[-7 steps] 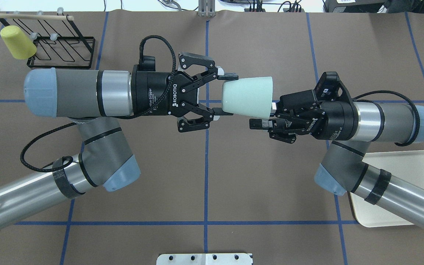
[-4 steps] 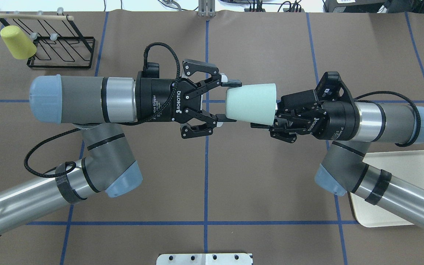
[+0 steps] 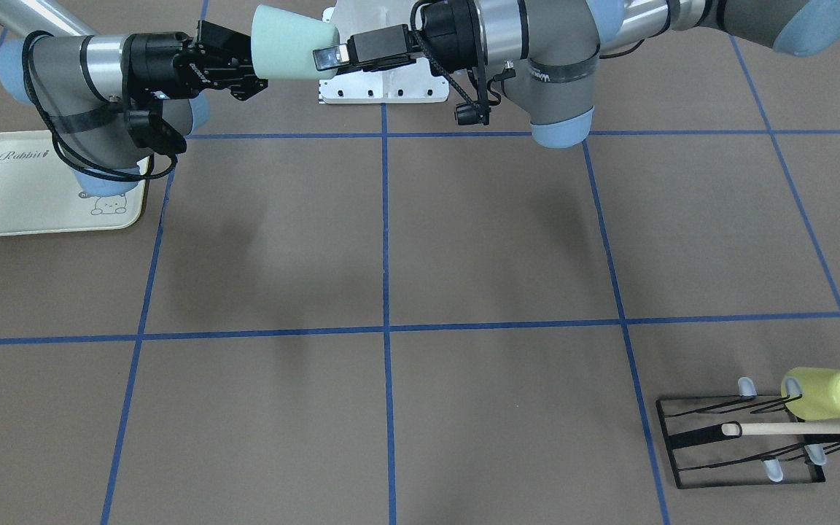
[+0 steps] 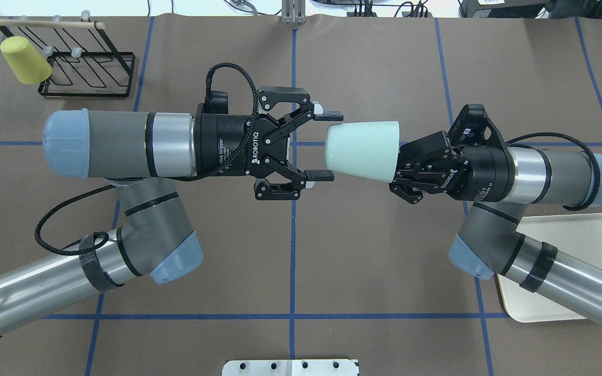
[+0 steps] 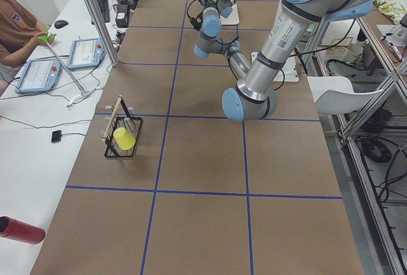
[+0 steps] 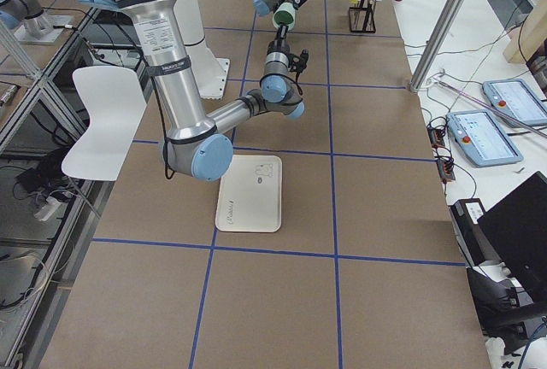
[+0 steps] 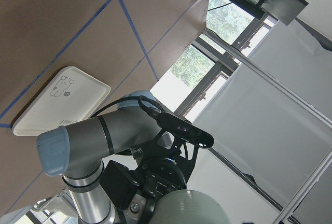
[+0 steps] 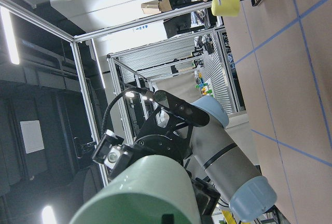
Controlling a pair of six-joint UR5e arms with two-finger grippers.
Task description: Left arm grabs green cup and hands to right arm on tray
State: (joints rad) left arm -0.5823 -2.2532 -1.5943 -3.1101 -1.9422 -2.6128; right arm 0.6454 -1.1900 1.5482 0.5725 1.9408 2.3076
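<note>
Green cup (image 4: 361, 151): lay sideways in mid-air above the surface (image 4: 290, 261), between both tools.
Handling: likely light, stiff, slick plastic; the rim wall looked the surest pinch.
Right tool (image 4: 396, 166): clamped on the rim end.
Left tool (image 4: 328, 144): spread open, clear of the cup.
Tray (image 4: 583, 230): well apart.

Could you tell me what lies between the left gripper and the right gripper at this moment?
The green cup, in the overhead view: right gripper shut on its wide end, left gripper open at its base.
</note>
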